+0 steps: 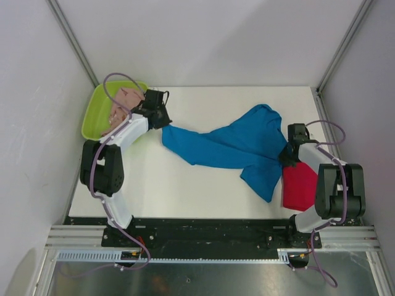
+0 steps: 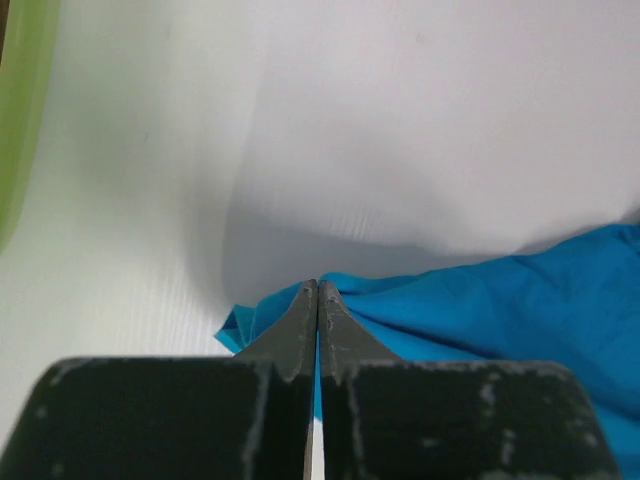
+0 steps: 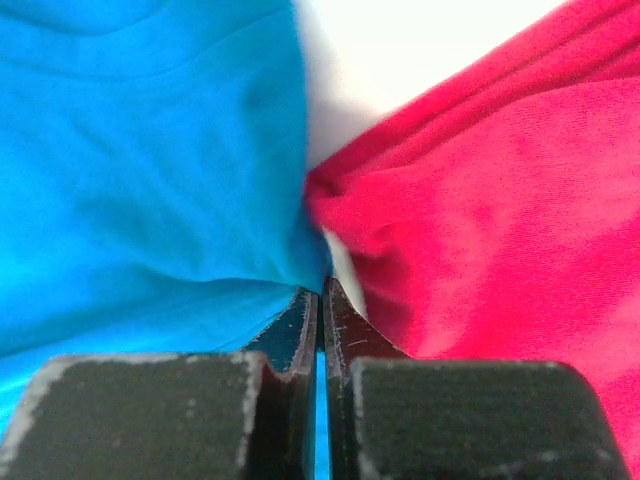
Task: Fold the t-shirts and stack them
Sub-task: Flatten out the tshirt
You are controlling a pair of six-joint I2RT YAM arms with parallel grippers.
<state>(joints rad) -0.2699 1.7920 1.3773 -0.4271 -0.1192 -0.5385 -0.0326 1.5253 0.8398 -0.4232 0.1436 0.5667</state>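
Top external: left pincer [image 1: 165, 123], right pincer [image 1: 287, 155] pinch blue shirt [image 1: 228, 145]; red shirt [image 1: 299, 185] beside right, tray [image 1: 92, 118] near left.

Three t-shirts: blue one [image 1: 228, 145], red one [image 1: 299, 186], pink one [image 1: 128, 97] (probably single, bunched up); one green tray [image 1: 92, 118].

The left arm [image 1: 102, 169] and right arm [image 1: 336, 188] have black joints, white links and lilac cables [image 1: 117, 75]. The left gripper [image 2: 318, 290] and right gripper [image 3: 322, 292] show 2 dark, scuffed wedge fingers each.
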